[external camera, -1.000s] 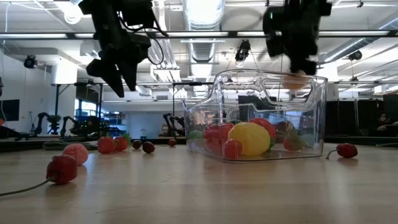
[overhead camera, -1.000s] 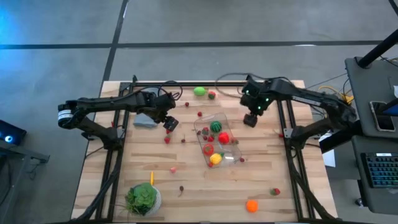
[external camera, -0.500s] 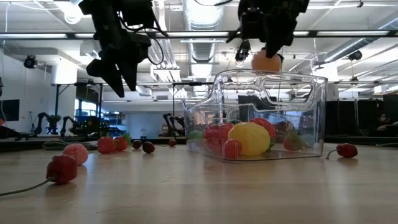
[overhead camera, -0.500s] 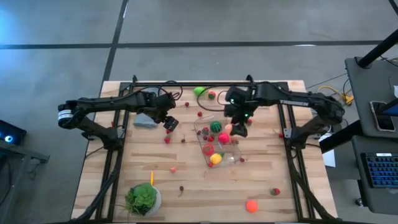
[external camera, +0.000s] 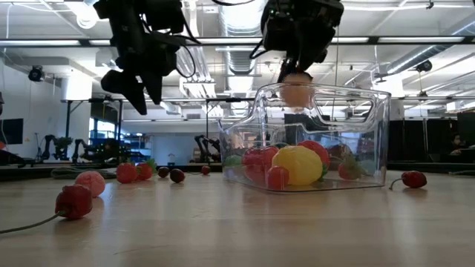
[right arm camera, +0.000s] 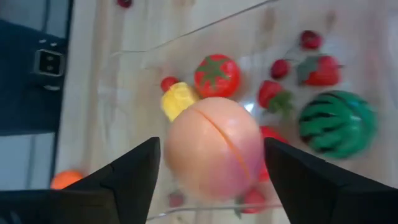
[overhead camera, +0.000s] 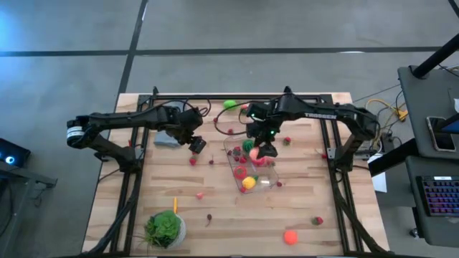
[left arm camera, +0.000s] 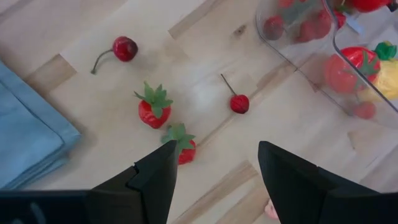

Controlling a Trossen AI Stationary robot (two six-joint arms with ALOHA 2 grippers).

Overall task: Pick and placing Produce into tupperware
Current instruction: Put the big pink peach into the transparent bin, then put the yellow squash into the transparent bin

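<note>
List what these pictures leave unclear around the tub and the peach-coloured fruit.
- Right wrist view: whether the fingers still touch the peach; its bulk covers the contact points.
- Low view: the right gripper tips; the tub rim and glare blur them.
- High view: the peach is partly hidden under the gripper.
- Left wrist view: the tub is cut off by the edge.

Right tool (external camera: pixel 297 74) above clear tub (external camera: pixel 371 148), peach (external camera: pixel 297 94) at rim, berries (external camera: pixel 126 173) on table (external camera: pixel 237 230)
</note>
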